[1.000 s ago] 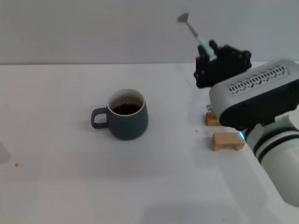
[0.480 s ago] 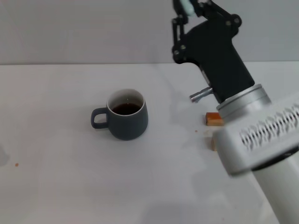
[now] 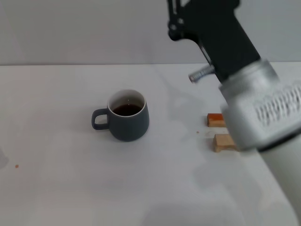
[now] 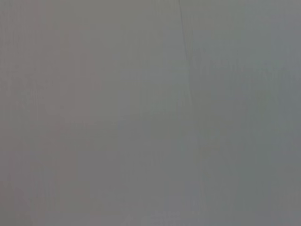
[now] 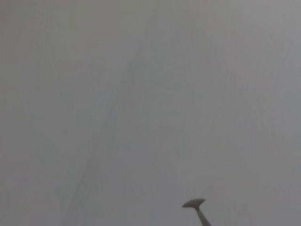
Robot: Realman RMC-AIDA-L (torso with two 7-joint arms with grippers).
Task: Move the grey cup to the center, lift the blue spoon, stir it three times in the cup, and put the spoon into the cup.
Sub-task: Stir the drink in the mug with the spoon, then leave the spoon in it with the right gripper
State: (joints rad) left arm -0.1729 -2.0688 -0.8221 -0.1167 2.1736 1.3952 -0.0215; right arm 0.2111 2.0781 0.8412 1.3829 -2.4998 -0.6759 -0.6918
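Right gripper (image 3: 181, 7) has risen since half a second ago, fingers now cut off at the frame top; grip cannot be told. Blue spoon (image 5: 197, 209) bowl shows against the wall. Grey cup (image 3: 127, 116) unmoved mid-worktop (image 3: 56, 188), open room around; wooden blocks (image 3: 223, 142) close together

**Claw tip and most of the spoon out of frame**

In the head view the right claw (image 3: 176, 9) runs off the picture's top edge, so its fingertips cannot be seen. The right arm also covers part of the nearer wooden block (image 3: 223, 142) on the surface (image 3: 70, 188). In the right wrist view only the metal bowl and a short stub of the blue spoon (image 5: 195, 205) show; its handle is cut off by the picture's edge. The left wrist view shows only featureless grey.
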